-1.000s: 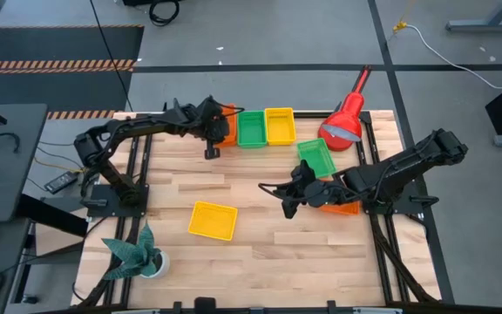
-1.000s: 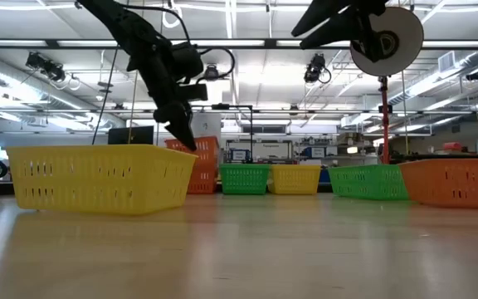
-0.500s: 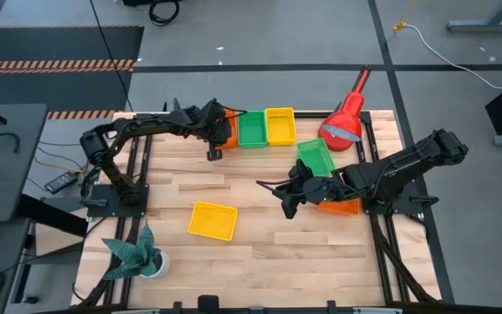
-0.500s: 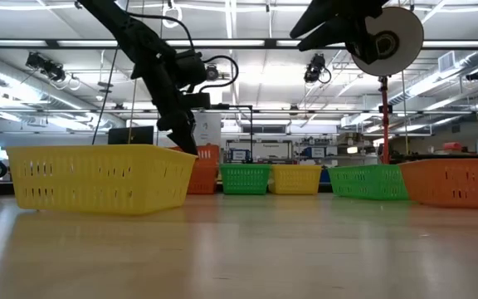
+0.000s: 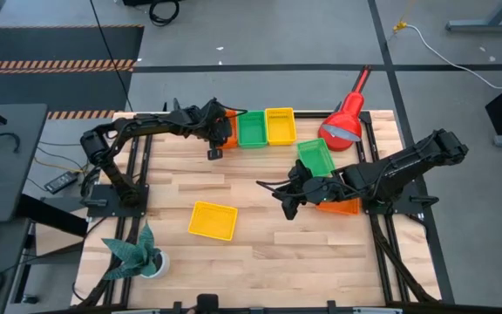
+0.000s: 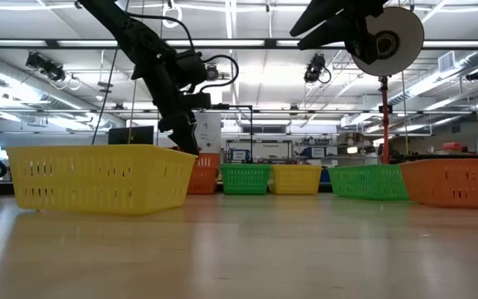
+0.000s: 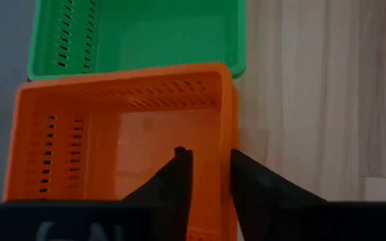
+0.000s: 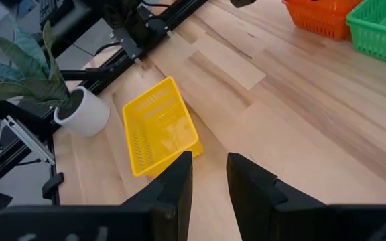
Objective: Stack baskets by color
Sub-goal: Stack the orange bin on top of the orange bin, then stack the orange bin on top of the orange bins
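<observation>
An orange basket (image 5: 227, 131) stands at the left end of a far row, beside a green basket (image 5: 252, 128) and a yellow one (image 5: 280, 125). My left gripper (image 7: 206, 157) is open over the orange basket's right wall (image 7: 225, 114), one finger inside and one outside; I see no touch. My right gripper (image 5: 268, 186) hovers open above mid-table, nothing between its fingers (image 8: 210, 161). Another yellow basket (image 5: 213, 220) lies near the front, a second green one (image 5: 316, 157) and a second orange one (image 5: 338, 206) at the right, partly under the right arm.
A red cone-shaded lamp (image 5: 345, 122) stands at the far right corner and hangs high over the table in the low view (image 6: 386, 33). A potted plant (image 5: 133, 255) sits at the front left. Bare wood lies between the front yellow basket and the far row.
My left gripper has come down a little at the left end of the far row. The orange basket under it, raised and slightly tipped a second ago, has sunk and now sits level and lower beside the green basket. My right gripper has kept its place.
</observation>
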You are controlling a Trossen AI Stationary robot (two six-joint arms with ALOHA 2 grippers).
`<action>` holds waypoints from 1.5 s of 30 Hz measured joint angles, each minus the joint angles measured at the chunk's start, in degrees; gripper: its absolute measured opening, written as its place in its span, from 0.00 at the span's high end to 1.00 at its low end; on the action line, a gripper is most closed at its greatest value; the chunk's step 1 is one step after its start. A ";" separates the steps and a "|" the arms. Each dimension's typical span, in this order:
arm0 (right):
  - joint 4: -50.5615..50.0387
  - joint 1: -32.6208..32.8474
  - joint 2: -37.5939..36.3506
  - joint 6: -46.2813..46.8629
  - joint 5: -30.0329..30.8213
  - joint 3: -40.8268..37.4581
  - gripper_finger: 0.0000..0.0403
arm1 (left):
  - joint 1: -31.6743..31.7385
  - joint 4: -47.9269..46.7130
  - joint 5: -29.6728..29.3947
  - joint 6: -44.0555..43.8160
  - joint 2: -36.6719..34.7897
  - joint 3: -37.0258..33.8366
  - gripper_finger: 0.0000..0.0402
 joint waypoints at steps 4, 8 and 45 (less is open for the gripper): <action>-0.01 0.00 0.00 0.00 -0.02 0.00 0.76 | 0.00 -3.28 -0.02 0.06 -0.11 2.11 0.66; -0.05 0.00 0.00 0.00 -0.05 0.00 0.76 | 0.00 -11.03 -0.09 -4.16 -0.27 7.41 0.61; -27.59 3.55 -2.19 15.74 -6.03 8.02 0.90 | 13.24 -3.41 -8.52 -20.15 -1.31 6.49 0.99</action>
